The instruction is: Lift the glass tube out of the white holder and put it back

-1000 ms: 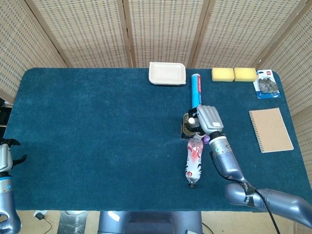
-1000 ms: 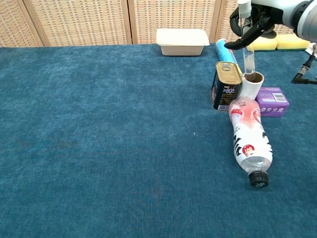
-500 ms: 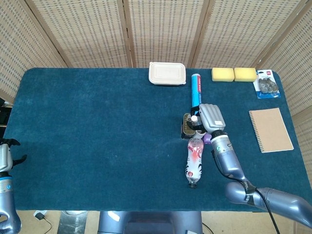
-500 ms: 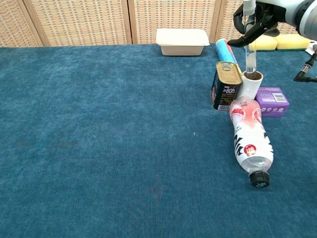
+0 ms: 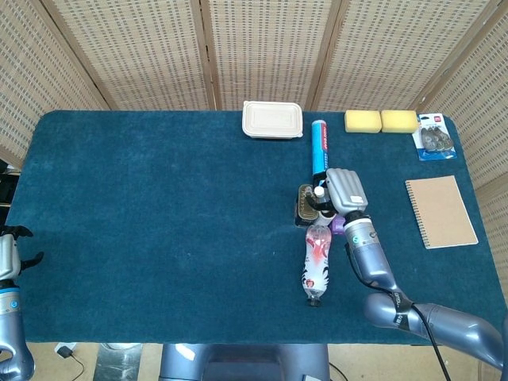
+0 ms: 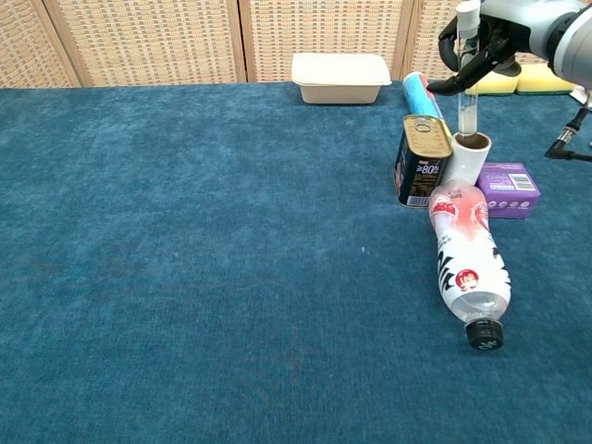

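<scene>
The right hand (image 6: 488,42) grips the glass tube (image 6: 466,88) above the white holder (image 6: 470,155); misalignment could tip it.

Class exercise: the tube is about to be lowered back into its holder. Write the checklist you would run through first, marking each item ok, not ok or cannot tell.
1. Right hand holds the glass tube: ok.
2. Tube upright: ok.
3. Tube bottom over the white holder mouth: ok in the chest view; true centring cannot tell.
4. Holder standing upright: ok.
5. Tin can and lying bottle crowd the holder; whether they touch it: cannot tell.
6. Left hand far off: ok.
</scene>
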Action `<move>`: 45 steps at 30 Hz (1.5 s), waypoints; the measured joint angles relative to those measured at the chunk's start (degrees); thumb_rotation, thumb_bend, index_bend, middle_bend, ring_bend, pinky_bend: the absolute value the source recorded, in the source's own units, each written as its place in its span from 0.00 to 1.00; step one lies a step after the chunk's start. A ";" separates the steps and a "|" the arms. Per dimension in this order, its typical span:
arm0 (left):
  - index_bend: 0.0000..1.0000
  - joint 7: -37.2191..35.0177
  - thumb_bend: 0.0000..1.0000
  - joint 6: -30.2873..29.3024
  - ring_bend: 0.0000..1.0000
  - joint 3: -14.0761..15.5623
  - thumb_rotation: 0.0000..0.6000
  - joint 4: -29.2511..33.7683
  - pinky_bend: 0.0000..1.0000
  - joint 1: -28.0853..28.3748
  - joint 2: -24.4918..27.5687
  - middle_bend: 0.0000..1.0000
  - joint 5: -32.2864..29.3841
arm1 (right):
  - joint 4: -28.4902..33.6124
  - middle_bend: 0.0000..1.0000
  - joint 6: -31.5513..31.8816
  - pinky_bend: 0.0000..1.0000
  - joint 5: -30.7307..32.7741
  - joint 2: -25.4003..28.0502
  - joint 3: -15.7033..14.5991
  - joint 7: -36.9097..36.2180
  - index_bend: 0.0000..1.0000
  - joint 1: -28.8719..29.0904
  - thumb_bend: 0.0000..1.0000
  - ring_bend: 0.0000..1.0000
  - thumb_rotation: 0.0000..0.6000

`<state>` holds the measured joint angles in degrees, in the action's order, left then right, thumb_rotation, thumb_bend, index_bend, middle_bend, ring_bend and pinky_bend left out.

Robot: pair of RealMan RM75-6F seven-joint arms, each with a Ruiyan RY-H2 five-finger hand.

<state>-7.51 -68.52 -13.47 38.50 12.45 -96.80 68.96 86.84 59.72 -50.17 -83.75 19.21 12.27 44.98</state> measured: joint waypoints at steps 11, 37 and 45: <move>0.45 -0.02 0.15 0.01 0.23 0.00 1.00 0.01 0.32 0.00 -0.01 0.42 -0.01 | -3.51 0.93 -1.94 0.84 -0.04 -1.37 -0.38 -1.52 0.78 -0.10 0.33 0.93 1.00; 0.45 0.00 0.15 0.02 0.23 0.00 1.00 -0.04 0.32 0.00 -0.04 0.42 -0.01 | -6.17 0.75 -2.57 0.70 -4.07 -0.88 -0.66 -4.56 0.67 -1.56 0.28 0.74 1.00; 0.45 0.02 0.15 -0.01 0.23 0.00 1.00 -0.02 0.32 0.00 -0.03 0.42 0.00 | -7.30 0.73 -2.54 0.69 -4.64 -1.58 -1.22 -4.76 0.67 -2.10 0.28 0.73 1.00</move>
<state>-7.48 -68.53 -13.47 38.48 12.45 -96.83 68.96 79.54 57.18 -54.81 -85.32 17.98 7.51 42.88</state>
